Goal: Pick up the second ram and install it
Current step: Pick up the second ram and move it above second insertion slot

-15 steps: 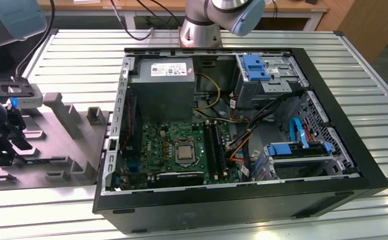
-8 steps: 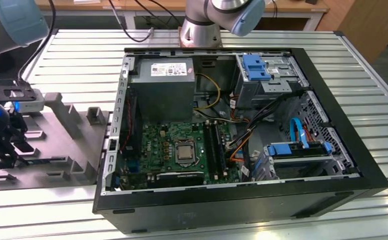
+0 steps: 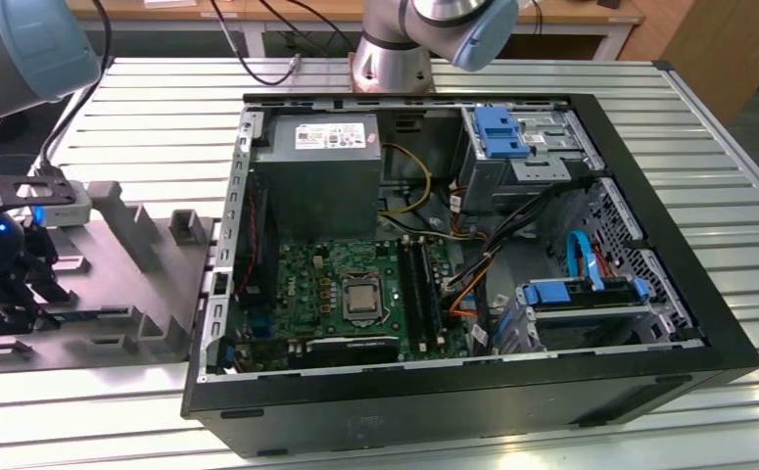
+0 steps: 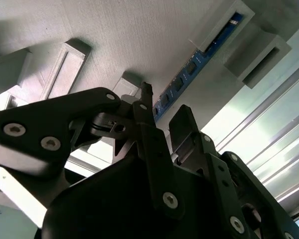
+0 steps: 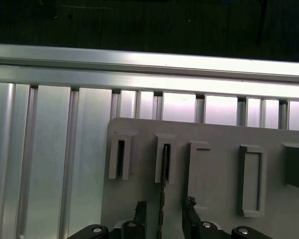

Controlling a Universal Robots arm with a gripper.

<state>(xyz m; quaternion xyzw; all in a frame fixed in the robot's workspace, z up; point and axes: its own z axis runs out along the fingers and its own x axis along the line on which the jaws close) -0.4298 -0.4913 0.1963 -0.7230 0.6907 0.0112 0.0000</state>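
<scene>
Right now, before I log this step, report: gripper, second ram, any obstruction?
Gripper open, fingers straddling the second ram, not clamped. Ram on edge in grey holder, not picked up. Nothing seen between fingers and stick.

Looks like a robotics lab. Shows a slatted metal table (image 3: 157, 108), an opened computer case (image 3: 484, 416), a robot arm (image 3: 405, 54), wooden desks (image 3: 575, 14) behind.

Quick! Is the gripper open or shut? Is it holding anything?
Gripper: open, holding nothing; the blue memory stick stands between its jaws, not gripped.
</scene>
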